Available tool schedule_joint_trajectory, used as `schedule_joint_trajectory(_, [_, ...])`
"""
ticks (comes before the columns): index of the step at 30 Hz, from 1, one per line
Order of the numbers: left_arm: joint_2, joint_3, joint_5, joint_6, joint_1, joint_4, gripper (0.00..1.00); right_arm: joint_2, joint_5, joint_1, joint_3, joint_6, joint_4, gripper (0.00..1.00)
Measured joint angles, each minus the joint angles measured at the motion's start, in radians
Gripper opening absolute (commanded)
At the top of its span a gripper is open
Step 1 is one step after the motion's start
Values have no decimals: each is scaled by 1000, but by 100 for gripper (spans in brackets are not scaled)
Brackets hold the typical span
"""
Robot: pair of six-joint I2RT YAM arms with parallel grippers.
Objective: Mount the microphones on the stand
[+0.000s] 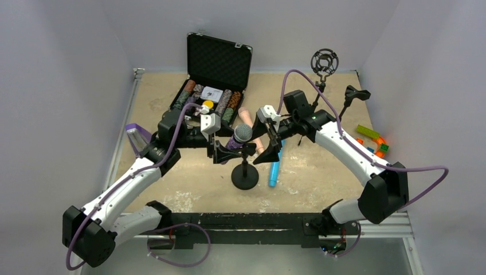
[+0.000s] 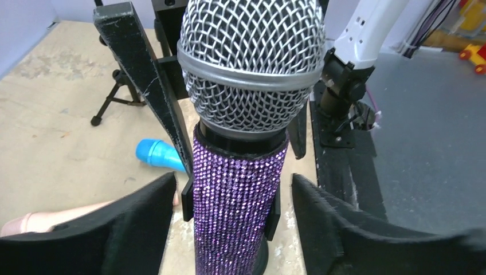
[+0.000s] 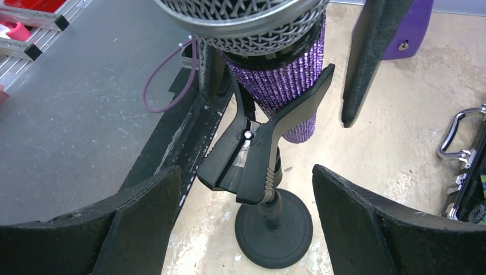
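The glittery purple microphone (image 1: 240, 136) with a grey mesh head stands in the black spring clip (image 3: 258, 154) of a round-base stand (image 1: 245, 179). My left gripper (image 1: 220, 152) is open around its body (image 2: 235, 195), with a gap on each side. My right gripper (image 1: 273, 150) is open around the clip's handles, in the right wrist view (image 3: 246, 175), touching nothing. The pale pink microphone (image 1: 250, 121) lies on the table behind the stand. The bright blue microphone (image 1: 274, 170) lies to the right of the base.
An open black case (image 1: 216, 71) with poker chips stands at the back. Two more stands are at back right: a shock-mount one (image 1: 324, 62) and a clip one (image 1: 355, 94). Toy bricks (image 1: 372, 137) lie right, a purple object (image 1: 136, 134) left.
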State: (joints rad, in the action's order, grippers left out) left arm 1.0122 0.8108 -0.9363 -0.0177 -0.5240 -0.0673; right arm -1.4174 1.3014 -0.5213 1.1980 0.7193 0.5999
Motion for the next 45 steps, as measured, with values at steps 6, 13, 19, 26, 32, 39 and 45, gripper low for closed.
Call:
schedule_joint_trajectory(6, [13,1,-27,34,1,-32,24,1,0,0,0,13,17,88])
schedule_joint_trajectory(13, [-56,5,76,20,10,70,1,44,-2,23,15,30,45,88])
schedule_joint_trajectory(19, [-153,107,280,-10,115,337,0,130,-4,92,32,19,47,88])
schedule_joint_trajectory(26, [-109,272,598,-52,245,465,0,195,-1,123,32,-16,13,89])
schedule_joint_trajectory(32, [68,446,750,-53,367,472,0,198,1,123,25,-35,0,89])
schedule_joint_trajectory(39, [254,621,842,-50,495,445,0,198,4,123,14,-56,-18,89])
schedule_joint_trajectory(45, [343,677,885,-42,595,381,0,197,11,123,4,-72,-30,89])
